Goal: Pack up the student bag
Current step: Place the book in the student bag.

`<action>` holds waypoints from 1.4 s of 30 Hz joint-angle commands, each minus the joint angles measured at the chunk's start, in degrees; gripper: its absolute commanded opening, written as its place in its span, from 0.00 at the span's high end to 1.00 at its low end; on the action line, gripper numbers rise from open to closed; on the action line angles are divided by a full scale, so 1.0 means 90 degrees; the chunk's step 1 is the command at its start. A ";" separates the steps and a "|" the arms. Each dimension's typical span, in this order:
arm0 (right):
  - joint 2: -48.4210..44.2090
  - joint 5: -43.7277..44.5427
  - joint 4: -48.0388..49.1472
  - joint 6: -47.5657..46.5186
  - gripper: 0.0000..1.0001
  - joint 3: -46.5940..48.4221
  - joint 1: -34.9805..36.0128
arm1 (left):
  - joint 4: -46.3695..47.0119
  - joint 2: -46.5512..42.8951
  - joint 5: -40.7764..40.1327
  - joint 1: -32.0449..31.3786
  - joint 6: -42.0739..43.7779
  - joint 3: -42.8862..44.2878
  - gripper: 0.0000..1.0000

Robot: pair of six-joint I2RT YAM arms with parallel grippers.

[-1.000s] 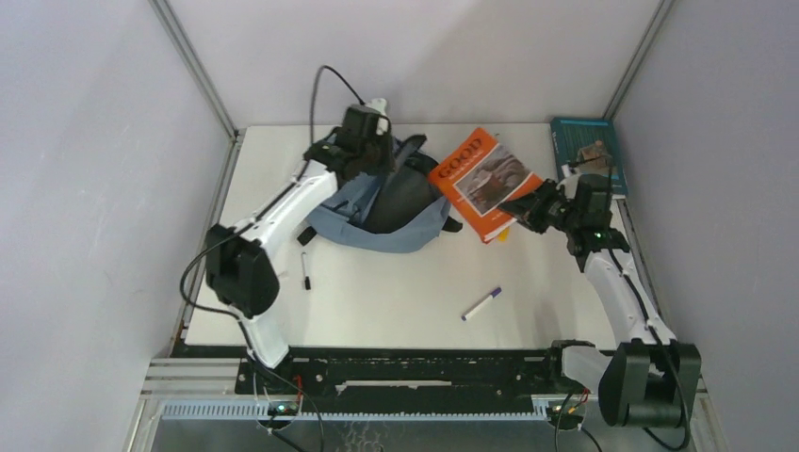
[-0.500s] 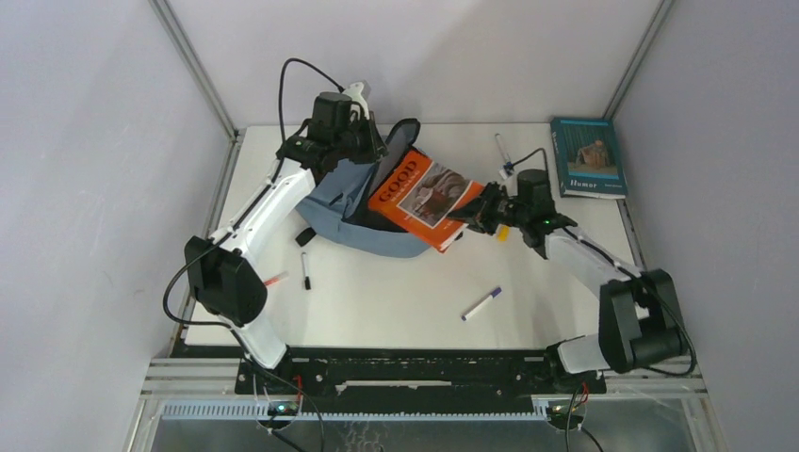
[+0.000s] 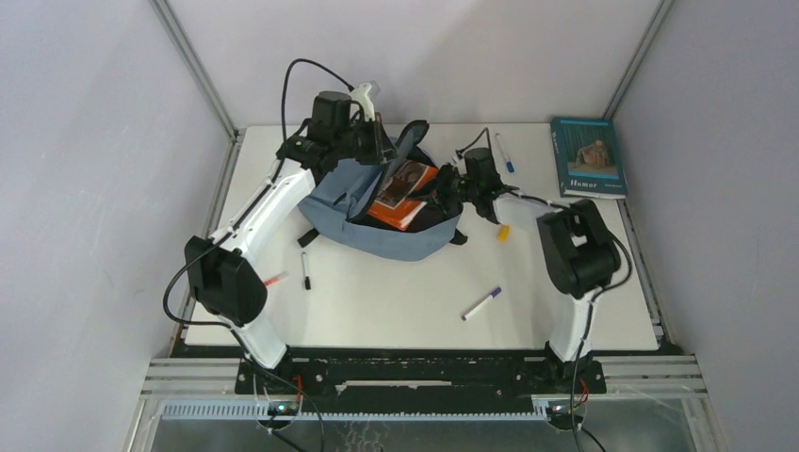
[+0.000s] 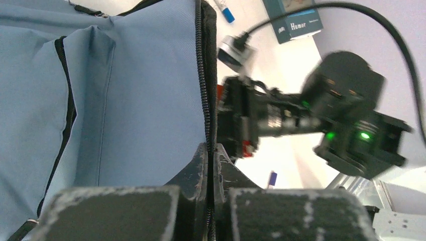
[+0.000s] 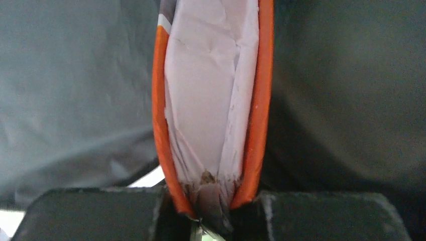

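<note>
The grey-blue student bag (image 3: pixel 396 240) lies at the back middle of the table with its main opening held agape. My left gripper (image 3: pixel 375 143) is shut on the bag's black zipper edge (image 4: pixel 203 90), lifting the flap; blue fabric (image 4: pixel 130 100) fills the left half of that wrist view. An orange book (image 3: pixel 403 188) sits partly inside the opening. My right gripper (image 3: pixel 443 186) is shut on its near end. In the right wrist view the book (image 5: pixel 213 90) stands edge-on between the jaws of the gripper (image 5: pixel 211 208), with the bag's dark lining (image 5: pixel 346 100) around it.
A teal book (image 3: pixel 587 156) lies at the back right, a blue-capped pen (image 3: pixel 504 153) beside the right arm. A small yellow piece (image 3: pixel 502 233), a purple marker (image 3: pixel 481 304), a black marker (image 3: pixel 305 270) and a red pen (image 3: pixel 274 280) lie on the white table.
The right gripper has carried the orange book leftward from the open table into the bag's opening. The left gripper lifted the flap early on and now holds it in place.
</note>
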 commanded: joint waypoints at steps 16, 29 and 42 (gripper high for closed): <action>0.2988 -0.0009 -0.0066 0.0447 0.97 0.3771 0.0494 | 0.1030 -0.0792 0.0987 0.0086 0.0110 -0.0402 1.00; 0.1360 0.0859 -0.1473 -0.0864 0.22 0.2599 0.0339 | 0.1518 -0.0700 0.0412 0.0243 -0.0332 -0.0887 1.00; -0.0218 0.1380 -0.2567 -0.1989 0.17 0.1231 0.0297 | 0.2239 -0.0600 -0.0164 0.0381 -0.0856 -0.1400 1.00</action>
